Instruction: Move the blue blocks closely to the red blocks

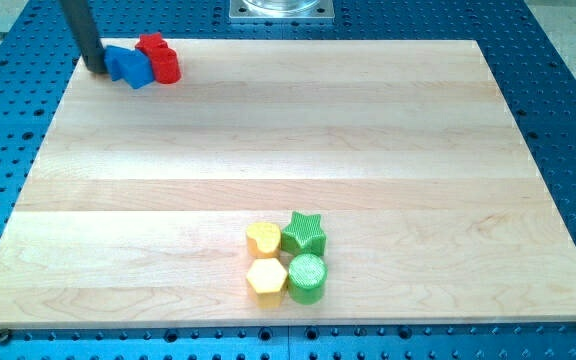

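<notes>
The wooden desk fills most of the view, lying on a blue perforated base, with a metal mount just past the desk's edge at the view's top.

The dark rod comes down at the view's top left, and my tip rests on the desk there, touching or just beside the left side of the blue blocks. There are no fingers on this arm, so there is nothing to open or close; the rod only pushes.

The blue blocks sit near the desk's top-left corner; their shapes run together and I cannot tell whether this is one piece or two. Directly on their right, touching, are the red blocks, also clumped so their outlines are hard to separate.

Well apart, near the view's bottom centre, four other pieces huddle together: a green star, a green cylinder, a yellow hexagon and a yellow block of an uneven, perhaps heart-like shape.

As I judge it, the task looks essentially finished: blue already lies against red, with no gap visible. What may remain is only drawing my tip away without dragging the blue pieces back out.
</notes>
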You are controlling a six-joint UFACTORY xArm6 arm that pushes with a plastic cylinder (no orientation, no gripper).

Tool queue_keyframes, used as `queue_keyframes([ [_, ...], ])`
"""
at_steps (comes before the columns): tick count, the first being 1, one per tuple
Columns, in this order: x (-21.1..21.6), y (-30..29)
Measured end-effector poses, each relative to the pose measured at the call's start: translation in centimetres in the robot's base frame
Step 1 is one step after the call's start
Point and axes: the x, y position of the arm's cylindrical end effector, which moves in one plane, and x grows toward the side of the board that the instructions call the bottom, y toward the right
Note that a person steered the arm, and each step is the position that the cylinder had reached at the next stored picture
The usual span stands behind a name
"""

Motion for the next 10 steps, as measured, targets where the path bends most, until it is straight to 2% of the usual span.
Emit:
queue_keyframes([
  [2, 0.0, 0.2],
  [4, 1.6, -4.5],
  [5, 4.9, -5.3],
  [6, 10.4, -4.3],
  [7, 13.1, -2.8],
  [8, 11.5, -2.4],
  [9, 1.3, 0.2],
  [10, -5.6, 0.9],
])
